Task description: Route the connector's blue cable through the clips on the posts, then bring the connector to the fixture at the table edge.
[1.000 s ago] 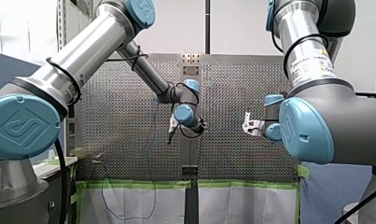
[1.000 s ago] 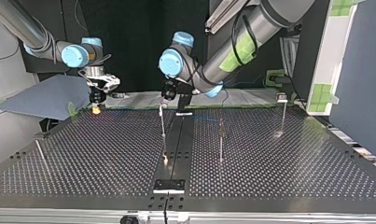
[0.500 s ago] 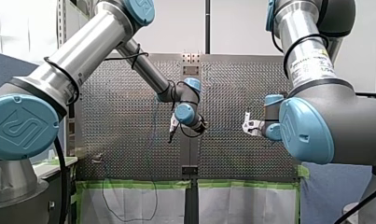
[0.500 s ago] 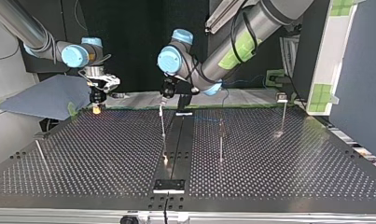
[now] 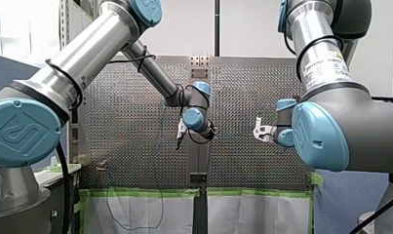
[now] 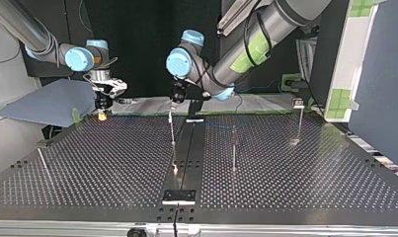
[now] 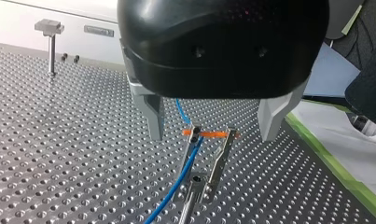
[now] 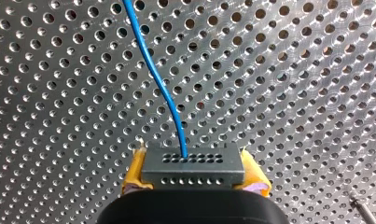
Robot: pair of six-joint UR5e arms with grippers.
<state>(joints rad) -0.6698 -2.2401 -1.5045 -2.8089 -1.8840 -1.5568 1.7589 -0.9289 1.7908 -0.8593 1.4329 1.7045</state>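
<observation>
Change, small: barely tilting my left gripper (image 7: 212,135), jaws spread wide and gripping nothing, straddling the clip (image 7: 209,134) with the blue cable (image 7: 175,185) running up into it, apparently seated though hard to confirm. Reading this as settling at the next clip, with routing well under way.

Clamping the connector (image 8: 193,165) firmly between my right gripper's (image 8: 193,177) yellow pads (image 8: 254,179), hovering at the upper left of the top view.

Further out, leaving the clip post right of centre apparently already threaded, and the fixture (image 6: 179,196) at the left edge of the table unreached.

Against a second ago: leaning the left gripper slightly toward the upper left of the top view, keeping its tips over the same clip and the right gripper where it was.
</observation>
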